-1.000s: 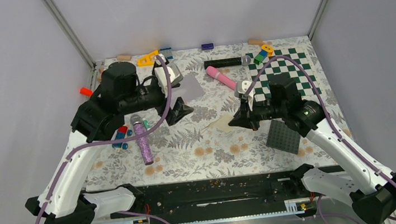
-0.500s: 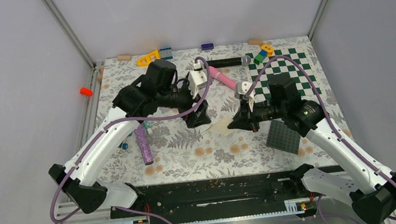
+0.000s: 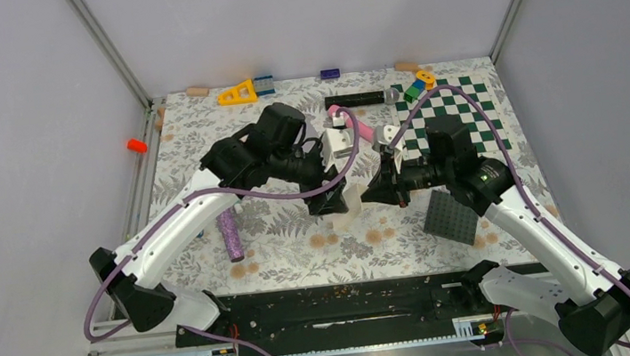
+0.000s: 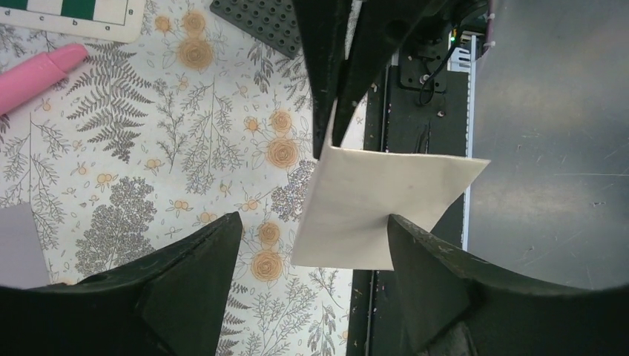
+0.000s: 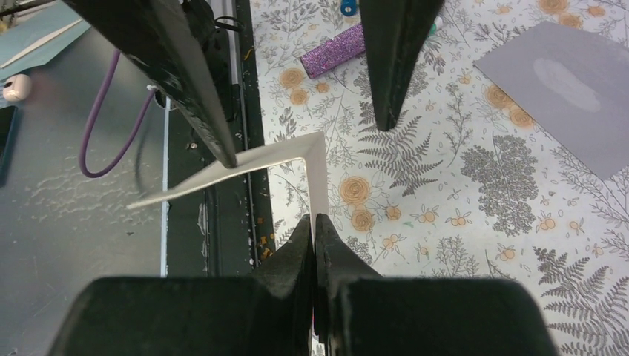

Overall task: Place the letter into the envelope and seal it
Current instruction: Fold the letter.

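Over the middle of the table (image 3: pixel 301 242), between my two arms, the letter (image 4: pixel 378 204) hangs in the air instead of lying flat. It reads as a pale cream sheet, and in the right wrist view it is bent along one sharp crease. I cannot make out any border on it from these angles.

My right fingers (image 5: pixel 303 241) are pressed tight together on one edge of the letter, and that pinch is what carries it. My left fingers (image 4: pixel 200 267) stand wide apart with the free part of the sheet between them. One tip sits against the paper's edge in the left wrist view, though I cannot tell if it actually presses. From the right wrist view, the two left fingers come down from the top of the picture, and one tip meets the upper fold of the sheet.

The envelope (image 5: pixel 564 81) lies flat on the flowered cloth as a plain grey rectangle, well apart from the letter and on the far side of my left arm. From above I cannot pick it out, because that arm covers the spot.

Around the work, a pink cylinder (image 4: pixel 41 67) lies near the green-and-white checkerboard (image 3: pixel 456 113). A dark studded plate (image 3: pixel 452 216) sits just beside my right arm. A purple glitter cylinder (image 3: pixel 229 235) lies on the left side of the table, partly under my left arm.
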Action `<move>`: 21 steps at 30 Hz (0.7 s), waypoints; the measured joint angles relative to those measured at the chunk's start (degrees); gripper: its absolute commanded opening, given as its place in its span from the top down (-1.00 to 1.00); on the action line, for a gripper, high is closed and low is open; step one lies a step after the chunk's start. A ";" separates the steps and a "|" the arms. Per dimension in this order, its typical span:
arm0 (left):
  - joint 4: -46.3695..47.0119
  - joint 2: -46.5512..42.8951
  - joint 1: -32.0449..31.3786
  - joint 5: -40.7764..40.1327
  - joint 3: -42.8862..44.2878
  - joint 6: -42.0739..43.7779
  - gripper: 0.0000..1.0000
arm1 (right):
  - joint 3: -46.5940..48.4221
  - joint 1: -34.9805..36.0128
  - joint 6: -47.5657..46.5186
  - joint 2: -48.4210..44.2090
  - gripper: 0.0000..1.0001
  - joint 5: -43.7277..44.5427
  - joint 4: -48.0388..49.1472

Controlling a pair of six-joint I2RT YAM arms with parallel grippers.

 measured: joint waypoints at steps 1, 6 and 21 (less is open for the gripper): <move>0.00 0.50 0.00 0.00 0.00 -0.02 -0.45 | 0.00 0.00 0.31 0.00 1.00 -0.17 0.09; -0.04 1.38 -0.11 0.00 0.00 -0.02 -0.30 | 0.00 0.00 2.38 0.00 1.00 -2.73 1.14; -0.87 1.46 -0.37 2.78 0.02 0.52 0.93 | 0.00 0.00 6.75 0.00 1.00 -5.90 5.20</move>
